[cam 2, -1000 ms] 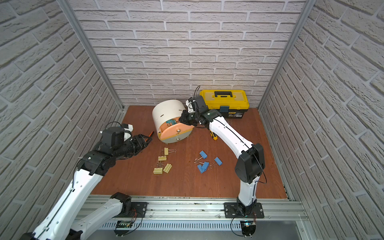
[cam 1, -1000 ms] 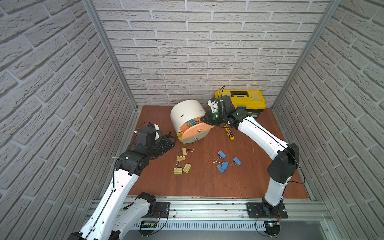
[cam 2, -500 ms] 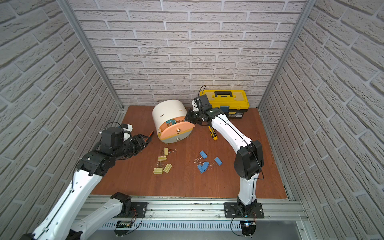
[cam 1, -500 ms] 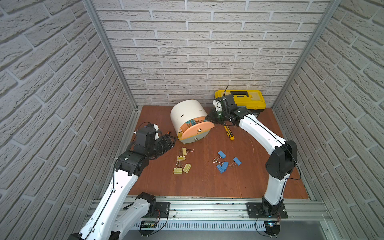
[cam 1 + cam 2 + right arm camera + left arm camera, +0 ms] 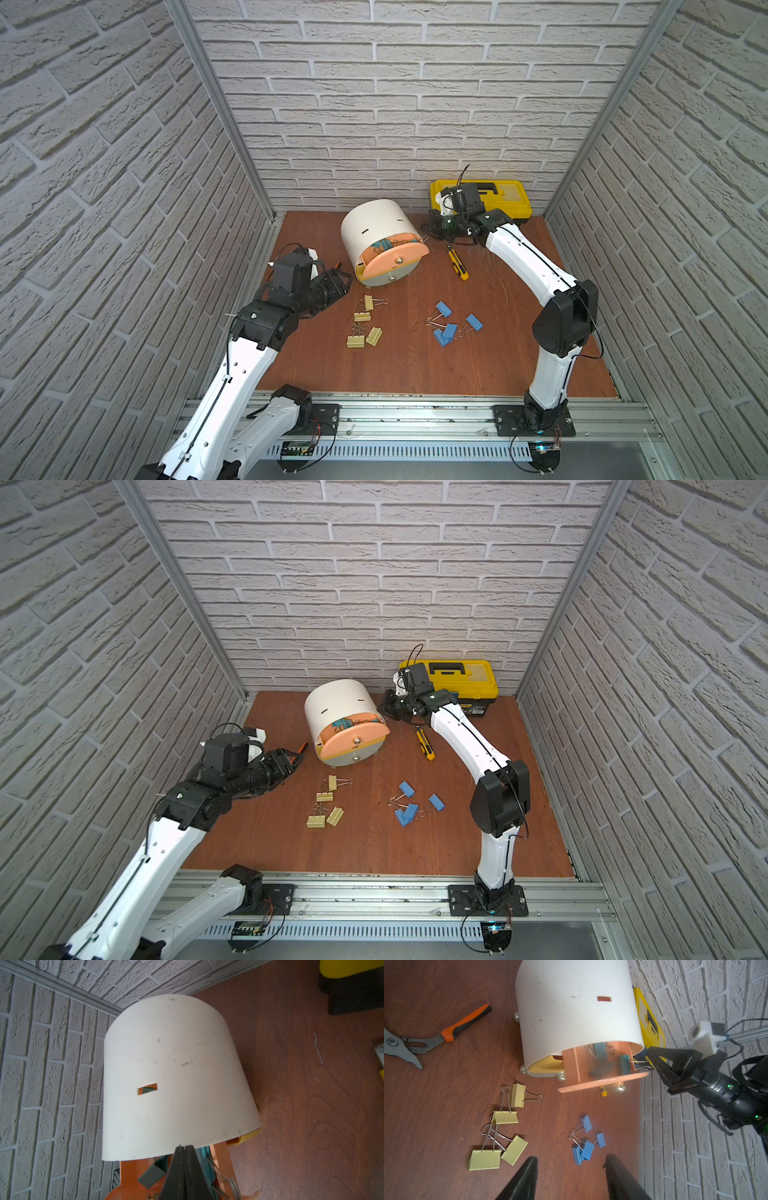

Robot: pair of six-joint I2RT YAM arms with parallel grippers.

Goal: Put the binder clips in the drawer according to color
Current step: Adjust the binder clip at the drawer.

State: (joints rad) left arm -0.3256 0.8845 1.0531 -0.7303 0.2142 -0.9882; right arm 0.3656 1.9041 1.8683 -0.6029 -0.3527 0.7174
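Teal binder clips [image 5: 600, 1053] inside pulled-out peach drawer [image 5: 394, 258]; right pincer [image 5: 184, 1148] closed, left pincer [image 5: 571, 1165] open, empty.

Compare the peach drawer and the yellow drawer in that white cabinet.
The peach drawer is pulled well out and holds teal clips; the yellow drawer is nearly shut, its contents hidden. Peach sits above yellow in the white cabinet. Both have the same round silver knob.
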